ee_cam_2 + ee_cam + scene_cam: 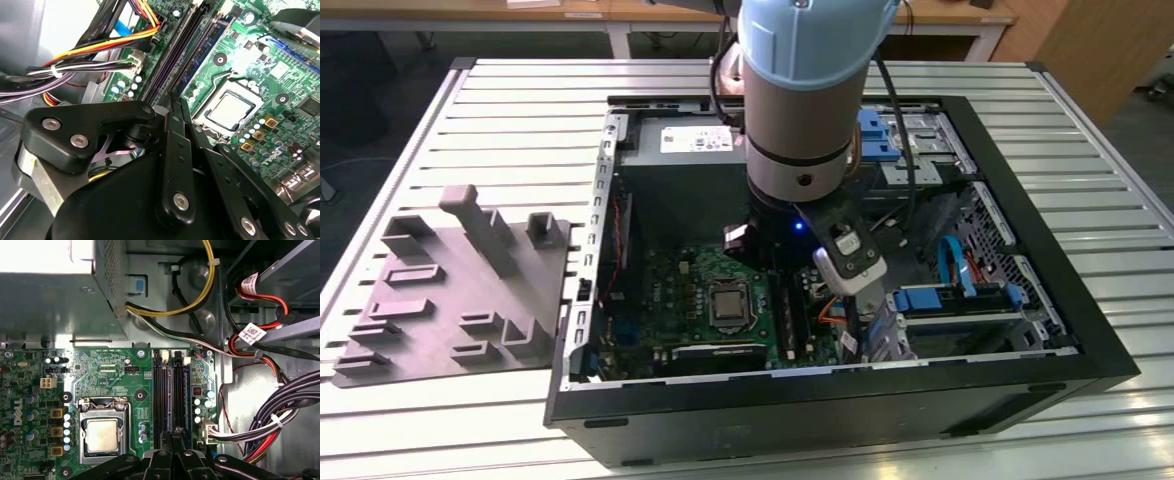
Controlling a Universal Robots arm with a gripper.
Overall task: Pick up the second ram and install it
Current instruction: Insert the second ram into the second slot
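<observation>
My gripper [172,432] reaches down inside the open computer case [987,380], over the motherboard's memory slots [167,390]. Its two black fingers [176,130] are pressed together, shut, with nothing visible between them. The tips hover about midway along the slots. A thin dark-blue stick, apparently the second ram [187,395], stands on edge in the slot beside the two black ones. It shows as a blue strip [210,45] in the second wrist view. I cannot tell whether the fingertips touch it.
The processor socket [102,435] lies beside the slots. Bundled cables [280,415] crowd the other side near the drive cage [947,295]. The grey power supply [680,150] fills the case's far end. A grey moulded tray [454,290] lies on the slatted table at the exterior view's left.
</observation>
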